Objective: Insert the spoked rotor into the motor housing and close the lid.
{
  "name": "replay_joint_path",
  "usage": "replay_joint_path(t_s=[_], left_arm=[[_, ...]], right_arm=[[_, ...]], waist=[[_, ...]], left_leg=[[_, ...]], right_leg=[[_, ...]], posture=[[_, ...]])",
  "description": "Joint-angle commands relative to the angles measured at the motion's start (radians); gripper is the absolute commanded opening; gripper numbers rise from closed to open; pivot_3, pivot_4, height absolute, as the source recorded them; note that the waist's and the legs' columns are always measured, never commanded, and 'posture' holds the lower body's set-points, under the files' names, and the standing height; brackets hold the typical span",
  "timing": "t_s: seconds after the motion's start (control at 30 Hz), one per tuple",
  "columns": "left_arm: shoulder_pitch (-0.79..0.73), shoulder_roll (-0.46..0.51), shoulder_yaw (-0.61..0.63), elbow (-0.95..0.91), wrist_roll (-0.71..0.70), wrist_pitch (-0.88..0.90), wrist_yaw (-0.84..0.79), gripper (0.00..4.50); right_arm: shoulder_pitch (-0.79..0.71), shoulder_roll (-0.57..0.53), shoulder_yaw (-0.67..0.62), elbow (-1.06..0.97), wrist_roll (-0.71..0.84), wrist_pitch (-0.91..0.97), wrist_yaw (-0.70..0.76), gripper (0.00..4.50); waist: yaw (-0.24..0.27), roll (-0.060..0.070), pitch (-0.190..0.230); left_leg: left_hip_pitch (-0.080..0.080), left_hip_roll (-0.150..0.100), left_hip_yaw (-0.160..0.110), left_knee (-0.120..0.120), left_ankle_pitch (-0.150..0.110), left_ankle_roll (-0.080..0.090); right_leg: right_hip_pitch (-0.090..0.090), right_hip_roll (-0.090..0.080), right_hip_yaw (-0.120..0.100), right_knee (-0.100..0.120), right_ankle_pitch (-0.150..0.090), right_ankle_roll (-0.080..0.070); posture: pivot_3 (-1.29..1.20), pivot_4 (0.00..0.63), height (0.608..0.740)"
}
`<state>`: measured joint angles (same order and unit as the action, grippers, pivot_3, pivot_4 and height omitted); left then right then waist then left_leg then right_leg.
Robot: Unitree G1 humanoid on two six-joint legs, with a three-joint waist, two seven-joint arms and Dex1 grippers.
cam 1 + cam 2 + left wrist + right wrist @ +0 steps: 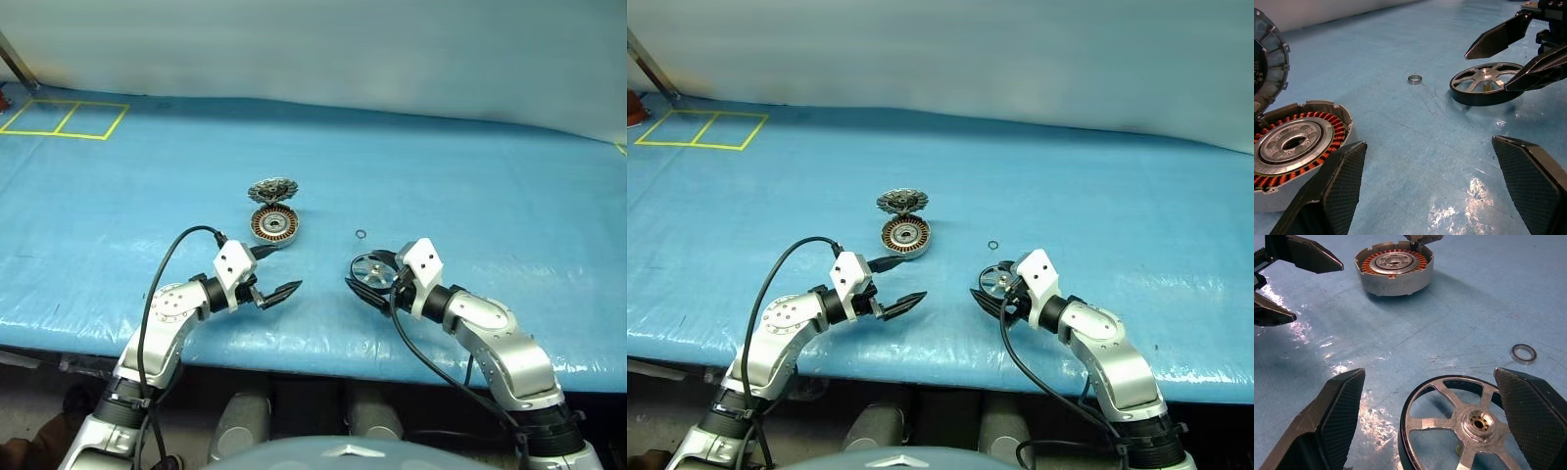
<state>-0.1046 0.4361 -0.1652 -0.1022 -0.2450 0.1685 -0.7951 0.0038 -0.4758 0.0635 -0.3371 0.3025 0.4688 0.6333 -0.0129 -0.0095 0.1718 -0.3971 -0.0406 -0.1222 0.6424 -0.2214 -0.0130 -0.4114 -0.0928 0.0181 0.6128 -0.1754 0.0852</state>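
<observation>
lying flat on the blue desk (470, 176) at lower centre-right of the head view, the spoked rotor (373, 271) faced hub-up, its axis vertical, no long axis to speak of. the right gripper (370, 289) hovered over its near edge with jaws spread wide and nothing pinched; in the right wrist view the rotor (1462, 423) sat between the 2 fingers. the left gripper (277, 271), jaws also spread and empty, hung near the motor housing (273, 225), which lay open at frame centre, copper windings up, the lid (272, 189) tilted up behind it. a small ring (361, 234) lay apart. to grasp well, the jaws probably needed to close across the dark rim and lift the wheel level, so it could drop squarely over the housing.
</observation>
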Motion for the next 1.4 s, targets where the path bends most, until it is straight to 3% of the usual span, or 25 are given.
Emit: replay_joint_path(t_s=[0.03,1.13,1.3,1.4], left_arm=[[-0.011,0.004,0.017,-0.042,-0.007,-0.004,-0.001,4.5],[-0.016,0.011,0.014,-0.049,-0.007,0.021,-0.002,4.5],[-0.046,0.042,0.005,-0.064,0.031,0.008,-0.006,4.5],[-0.131,0.145,-0.03,-0.096,0.109,0.028,-0.065,4.5]], right_arm=[[-0.009,0.003,-0.008,-0.018,0.008,-0.007,-0.001,4.45],[-0.019,0.0,-0.01,-0.015,0.005,-0.012,0.002,4.45],[-0.025,-0.001,-0.006,-0.011,0.003,-0.011,0.004,4.45],[-0.03,0.001,-0.003,-0.006,0.001,-0.011,0.004,4.45]], waist=[[0.0,0.0,0.0],[0.0,0.0,0.0],[0.0,0.0,0.0],[0.0,0.0,0.0]], left_leg=[[0.0,0.0,0.0,0.0,0.0,0.0],[0.0,0.0,0.0,0.0,0.0,0.0],[0.0,0.0,0.0,0.0,0.0,0.0],[-0.001,0.0,0.0,0.0,0.0,0.0]], right_leg=[[0.0,0.0,0.0,0.0,0.0,0.0],[0.0,0.0,0.0,0.0,0.0,0.0],[0.0,0.0,0.0,0.0,0.0,0.0],[-0.001,0.0,0.0,0.0,0.0,0.0]], posture=[[0.0,0.15,0.74],[0.0,0.15,0.74],[0.0,0.15,0.74],[0.0,0.15,0.74]])
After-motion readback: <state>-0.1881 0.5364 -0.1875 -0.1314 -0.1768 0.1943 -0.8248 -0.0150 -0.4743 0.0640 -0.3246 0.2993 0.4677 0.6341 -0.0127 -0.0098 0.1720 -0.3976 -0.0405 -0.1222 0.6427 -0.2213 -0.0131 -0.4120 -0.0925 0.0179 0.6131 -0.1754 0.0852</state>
